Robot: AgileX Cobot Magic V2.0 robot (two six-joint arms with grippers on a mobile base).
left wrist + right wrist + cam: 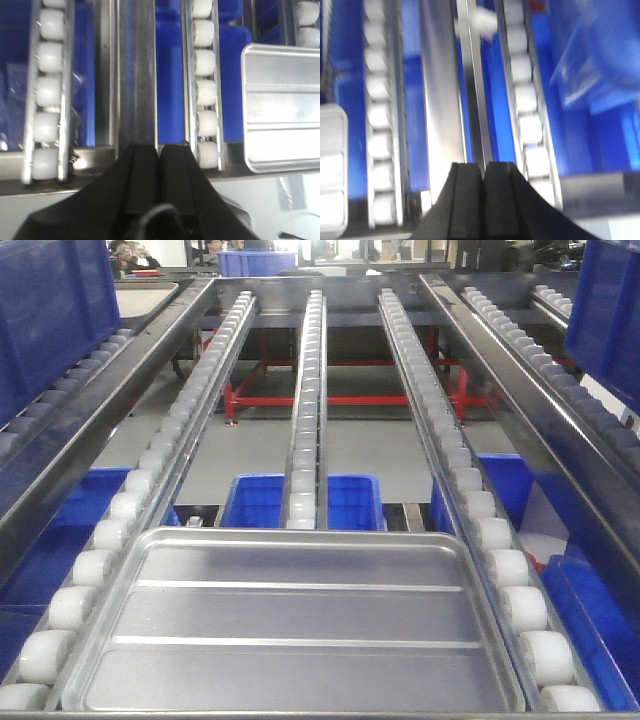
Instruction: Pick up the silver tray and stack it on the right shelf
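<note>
Grey workshop floor (pixel 380 445) is showing through the rack. A red frame (pixel 340 400) is standing on it and people (pixel 128 254) are sitting far back. Blue bins (pixel 262 502) are sitting under the roller rack (pixel 306 410).

The silver tray (pixel 300 635) is lying flat at the near, low end of the rack. It is covering the end of the middle roller lane, with the side lanes running just beside its edges. It is reading as shiny, rectangular and round-cornered, with a low raised rim. Two long ribs are running across its bottom.

The front view is giving the whole tray and all three lanes, but neither gripper is showing there.

The left wrist view is showing the left gripper (pixel 159 149). Its black fingers are pressing together on nothing, and it is hanging over the rack's front edge, pointing along a steel rail (pixel 136 75). The tray (pixel 282 105) is sitting off to the right, with one roller lane between it and the gripper. Only one end of the tray is showing here, with a rounded corner and both ribs.

The right wrist view is coming through blurred. The right gripper (pixel 484 167) is also pressing its fingers together on nothing. The tray (pixel 331 165) is showing only as a pale strip at the left edge, apart from the gripper, again with a roller lane between. I cannot tell rim detail there.
</note>
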